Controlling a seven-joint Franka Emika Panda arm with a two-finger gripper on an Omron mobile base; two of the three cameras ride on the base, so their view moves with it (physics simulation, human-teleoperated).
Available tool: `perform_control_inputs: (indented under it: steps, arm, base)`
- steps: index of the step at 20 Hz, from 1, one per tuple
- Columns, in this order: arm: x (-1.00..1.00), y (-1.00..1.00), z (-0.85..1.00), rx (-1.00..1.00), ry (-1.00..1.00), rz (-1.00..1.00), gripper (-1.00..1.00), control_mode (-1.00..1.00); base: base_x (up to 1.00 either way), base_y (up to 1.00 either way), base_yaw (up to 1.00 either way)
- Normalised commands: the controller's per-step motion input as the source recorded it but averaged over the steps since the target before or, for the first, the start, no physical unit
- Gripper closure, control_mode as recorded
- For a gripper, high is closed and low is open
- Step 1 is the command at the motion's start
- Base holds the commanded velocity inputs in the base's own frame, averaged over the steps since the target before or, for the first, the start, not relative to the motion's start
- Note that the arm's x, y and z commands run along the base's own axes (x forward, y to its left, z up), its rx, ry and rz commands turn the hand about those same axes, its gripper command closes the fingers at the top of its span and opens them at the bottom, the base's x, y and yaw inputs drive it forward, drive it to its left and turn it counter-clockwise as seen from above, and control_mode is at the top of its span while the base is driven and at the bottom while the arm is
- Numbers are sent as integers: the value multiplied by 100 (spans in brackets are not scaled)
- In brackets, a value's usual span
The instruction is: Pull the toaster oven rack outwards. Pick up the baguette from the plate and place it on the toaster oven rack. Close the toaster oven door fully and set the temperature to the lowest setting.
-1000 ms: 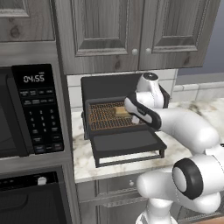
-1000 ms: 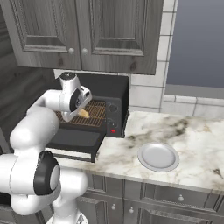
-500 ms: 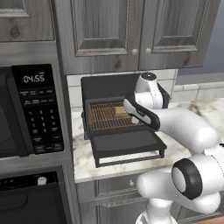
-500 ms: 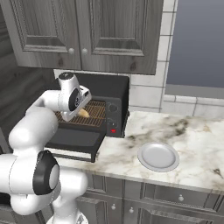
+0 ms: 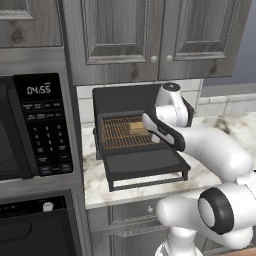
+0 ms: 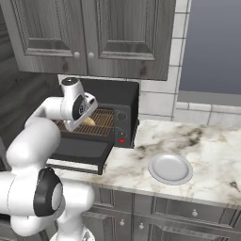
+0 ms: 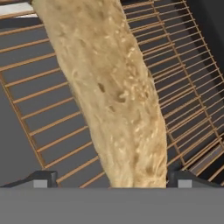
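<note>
The baguette point(image 7: 109, 92) is lying on the toaster oven rack point(image 7: 183, 74), running down the middle of the hand view from top to bottom. In the left base view it is showing as a tan patch point(image 5: 137, 128) at centre frame, just left of the arm. The gripper point(image 7: 111, 178) is sitting at the bottom of the hand view with its two fingertips point(image 7: 41, 178) standing wide apart on either side of the loaf's near end, gripping nothing.

The rack is looking pulled out and the bread is resting on it, so the first two steps appear done. The plate point(image 6: 170, 168) is sitting bare at the lower right of the right base view, on the counter point(image 6: 212, 155). The toaster oven door point(image 5: 145, 162) is hanging open and flat at centre frame, so closing it is still to come, as is turning the dials on the toaster oven point(image 6: 123, 101) to the lowest heat.

The microwave point(image 5: 42, 125) at the left edge is showing "04:55" on its clock; its keypad labels are too small to read.
</note>
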Motion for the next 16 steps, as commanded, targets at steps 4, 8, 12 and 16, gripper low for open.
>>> perform_control_inputs:
  steps: [4,8,12,16]
  arm:
    - [-54,-1,0,0,0,0,-100,-100]
    - [-47,-4,0,0,0,-1,-100,-100]
    - [-29,0,0,0,0,0,-100,-100]
    - [-5,0,19,0,0,-1,-100,-100]
  base:
    - [0,0,0]
    - [0,0,0]
    - [0,0,0]
    - [0,0,0]
